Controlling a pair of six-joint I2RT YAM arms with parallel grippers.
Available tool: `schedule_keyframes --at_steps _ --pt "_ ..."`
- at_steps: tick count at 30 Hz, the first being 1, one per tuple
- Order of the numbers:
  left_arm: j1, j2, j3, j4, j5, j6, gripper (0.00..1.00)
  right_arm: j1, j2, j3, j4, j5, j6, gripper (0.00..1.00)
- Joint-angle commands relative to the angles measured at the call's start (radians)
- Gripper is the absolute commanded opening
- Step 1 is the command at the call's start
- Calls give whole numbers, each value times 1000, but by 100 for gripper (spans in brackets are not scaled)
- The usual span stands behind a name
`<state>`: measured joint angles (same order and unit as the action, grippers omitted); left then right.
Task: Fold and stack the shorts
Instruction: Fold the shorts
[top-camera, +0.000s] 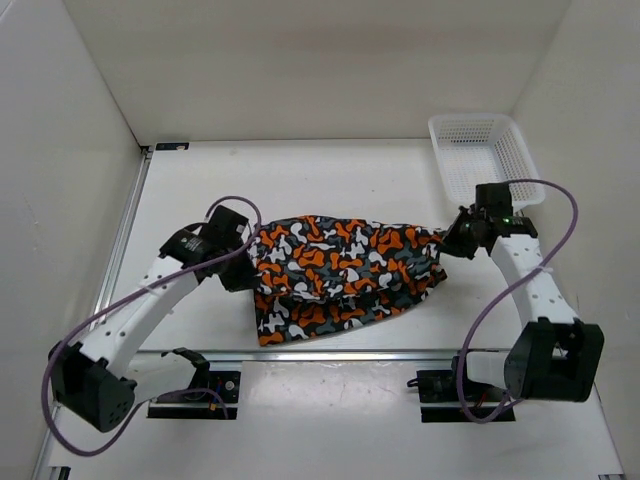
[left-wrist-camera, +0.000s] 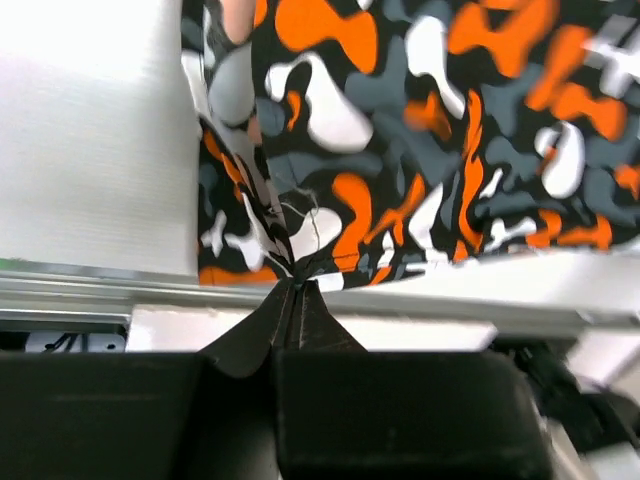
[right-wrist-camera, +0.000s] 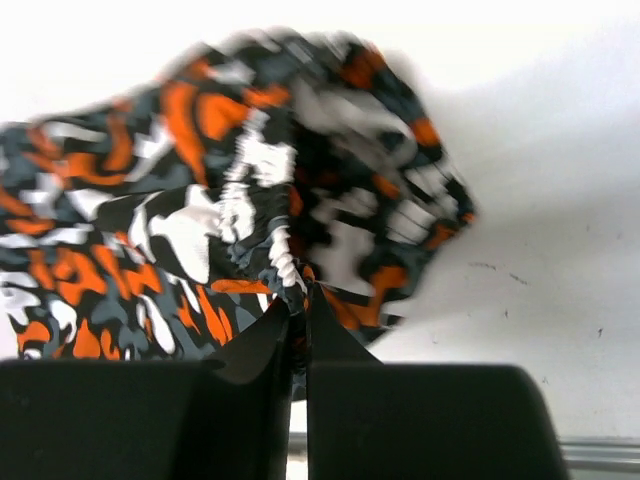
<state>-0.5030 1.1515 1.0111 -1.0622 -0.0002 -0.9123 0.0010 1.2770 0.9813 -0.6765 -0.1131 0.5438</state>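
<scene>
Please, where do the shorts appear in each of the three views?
Top external: the shorts lie at the centre.
Left wrist: the shorts fill the upper right, edge pinched in the left gripper.
Right wrist: the shorts sit left and centre, pinched in the right gripper.
Shared landmark: the white table.

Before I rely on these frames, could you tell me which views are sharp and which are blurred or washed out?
Top external: evenly lit and sharp, the shorts crisp, soft shadow beneath. Left wrist: print blurs toward the upper right; table glares white at left. Right wrist: fabric smeared along its top edge, background washed out above.
</scene>
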Motion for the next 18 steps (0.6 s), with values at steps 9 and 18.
schedule_keyframes --at_steps 9,18 --pt "-179 -65 -72 -93 169 26 10 -12 -183 -25 -84 216 62 0" --pt "-241 121 -280 111 200 -16 29 -12 -174 -196 -69 233 125 71"
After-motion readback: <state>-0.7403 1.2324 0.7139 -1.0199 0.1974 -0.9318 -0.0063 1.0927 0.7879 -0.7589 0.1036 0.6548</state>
